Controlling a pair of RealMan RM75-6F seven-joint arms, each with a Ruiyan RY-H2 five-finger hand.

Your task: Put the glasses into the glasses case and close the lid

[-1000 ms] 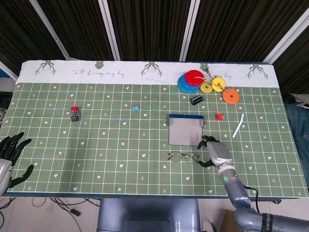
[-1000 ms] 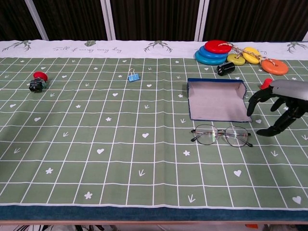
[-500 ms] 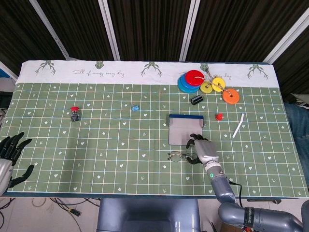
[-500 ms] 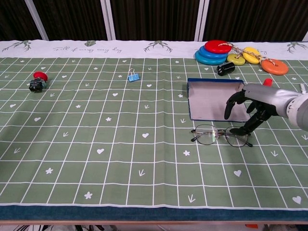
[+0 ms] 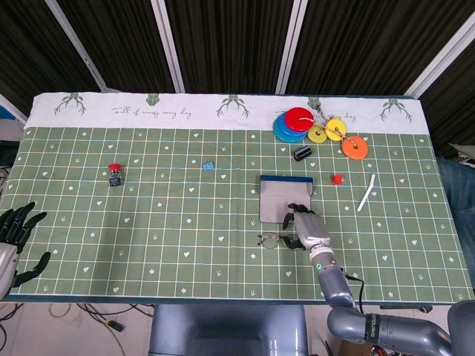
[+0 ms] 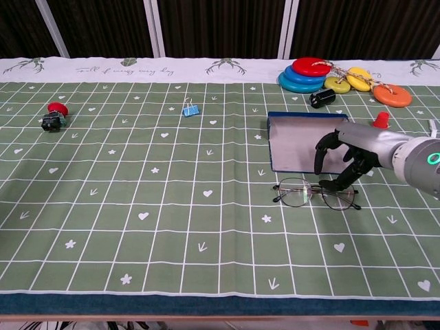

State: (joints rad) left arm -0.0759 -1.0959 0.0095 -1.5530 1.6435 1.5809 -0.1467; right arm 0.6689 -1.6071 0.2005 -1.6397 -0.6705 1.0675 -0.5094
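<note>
— Green cloth with white grid covers my table (image 5: 148, 222), and dark panels stand behind it. Where is your right hand (image 6: 342, 159) now?

— It has moved a little to the left and down during the last second. Before, it was already close to the glasses (image 6: 315, 193); now it hangs over their right lens, with fingers (image 6: 321, 152) curled downward and spread, and the lowest fingertip looks to touch the frame or be just above it. It holds nothing yet.

— What does this mean for the task?

— I judge I am at the reaching step, close to the pinch. The glasses lie flat on the cloth, as before, just in front of the glasses case (image 6: 306, 142). The case lies open with its grey inside up, so the way into it is short.

— Is there room to move?

— Yes. The near table edge is well apart from the glasses. Behind the case are a black cylinder (image 6: 321, 98) and coloured discs (image 6: 311, 73), and a small red piece (image 6: 379, 121) is beside my wrist; I must lift away from these.

— And your left hand (image 5: 15, 230)?

— It waits at the near left corner, fingers apart, holding nothing.
</note>
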